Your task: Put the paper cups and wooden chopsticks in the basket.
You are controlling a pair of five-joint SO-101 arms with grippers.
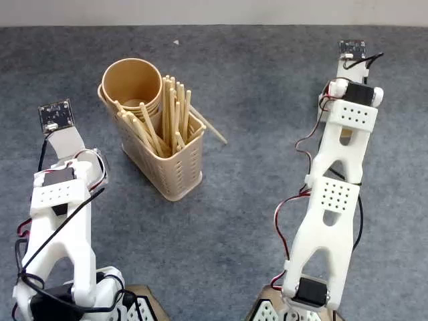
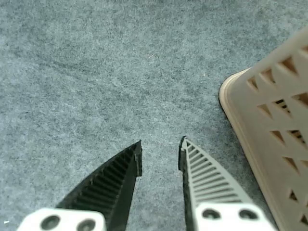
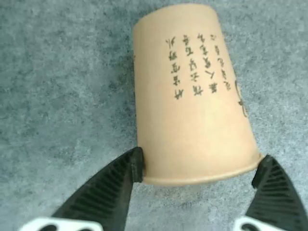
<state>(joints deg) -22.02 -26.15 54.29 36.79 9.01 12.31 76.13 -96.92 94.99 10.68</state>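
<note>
A cream slotted basket (image 1: pixel 179 175) stands left of the table's middle. It holds nested paper cups (image 1: pixel 131 83) and several wooden chopsticks (image 1: pixel 172 119), and one chopstick (image 1: pixel 214 132) pokes out over the rim toward the right. Another paper cup (image 3: pixel 192 101) with printed characters lies on its side on the carpet. My right gripper (image 3: pixel 199 164) is open, with a finger on each side of that cup's rim end. One black finger (image 3: pixel 126 175) touches the cup. My left gripper (image 2: pixel 160 149) is open and empty just above the carpet, beside the basket's wall (image 2: pixel 269 144).
Grey carpet (image 1: pixel 254 87) covers the table. The left arm (image 1: pixel 60 200) stands at the front left, close to the basket. The right arm (image 1: pixel 338 187) stretches along the right side toward the back.
</note>
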